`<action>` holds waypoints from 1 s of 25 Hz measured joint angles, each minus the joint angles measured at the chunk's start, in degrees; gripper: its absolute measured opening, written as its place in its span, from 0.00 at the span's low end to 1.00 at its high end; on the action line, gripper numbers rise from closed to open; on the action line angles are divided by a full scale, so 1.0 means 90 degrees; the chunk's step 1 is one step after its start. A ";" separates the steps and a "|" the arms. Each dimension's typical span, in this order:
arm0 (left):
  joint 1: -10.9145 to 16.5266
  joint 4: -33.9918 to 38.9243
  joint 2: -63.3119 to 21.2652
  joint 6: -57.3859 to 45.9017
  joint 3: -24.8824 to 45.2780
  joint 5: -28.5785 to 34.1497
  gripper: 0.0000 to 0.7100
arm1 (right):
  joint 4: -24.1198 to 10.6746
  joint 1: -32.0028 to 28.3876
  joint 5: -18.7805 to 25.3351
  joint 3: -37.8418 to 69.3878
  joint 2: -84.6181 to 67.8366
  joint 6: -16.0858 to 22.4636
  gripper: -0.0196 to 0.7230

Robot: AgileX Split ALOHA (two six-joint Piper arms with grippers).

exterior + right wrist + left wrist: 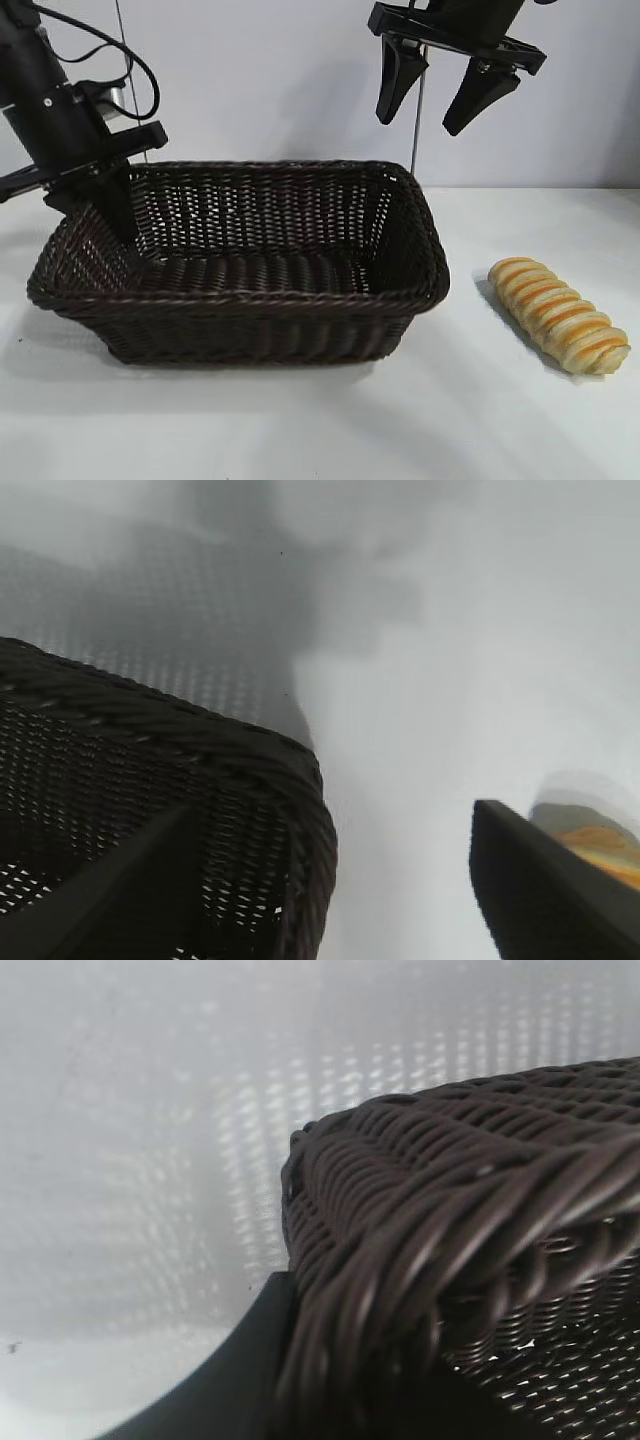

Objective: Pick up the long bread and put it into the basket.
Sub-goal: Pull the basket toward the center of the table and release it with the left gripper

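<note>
The long bread (560, 315), golden with orange-brown stripes, lies on the white table to the right of the basket (240, 300). The dark wicker basket holds nothing. My left gripper (103, 205) is shut on the basket's left rim; in the left wrist view one black finger (220, 1380) presses the outside of the braided rim (450, 1190). My right gripper (418, 122) hangs open, high above the basket's back right corner, with nothing between its fingers. In the right wrist view the gripper (330, 880) spans the basket corner (150, 720), and the bread (600, 840) peeks out behind one finger.
A white table (300, 430) stretches in front of the basket and around the bread. A plain pale wall stands behind. A thin vertical rod (417, 130) rises behind the basket's right corner.
</note>
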 joint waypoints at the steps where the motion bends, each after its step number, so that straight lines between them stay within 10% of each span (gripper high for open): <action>1: 0.0000 -0.0008 0.0008 0.0014 -0.0008 0.0000 0.16 | 0.0000 0.0000 0.0000 0.0000 0.0000 0.0000 0.77; 9: 0.0000 -0.0045 0.0057 0.0044 -0.0038 -0.0003 0.17 | 0.0000 0.0000 0.0000 0.0000 0.0000 0.0000 0.77; 17: 0.0000 -0.0171 0.0078 0.0063 -0.0038 -0.0012 0.70 | 0.0000 0.0000 0.0000 0.0000 0.0000 0.0000 0.77; 25: 0.0000 0.0107 -0.0151 0.0065 -0.0038 0.0036 0.76 | 0.0000 0.0000 0.0000 0.0000 0.0000 0.0000 0.77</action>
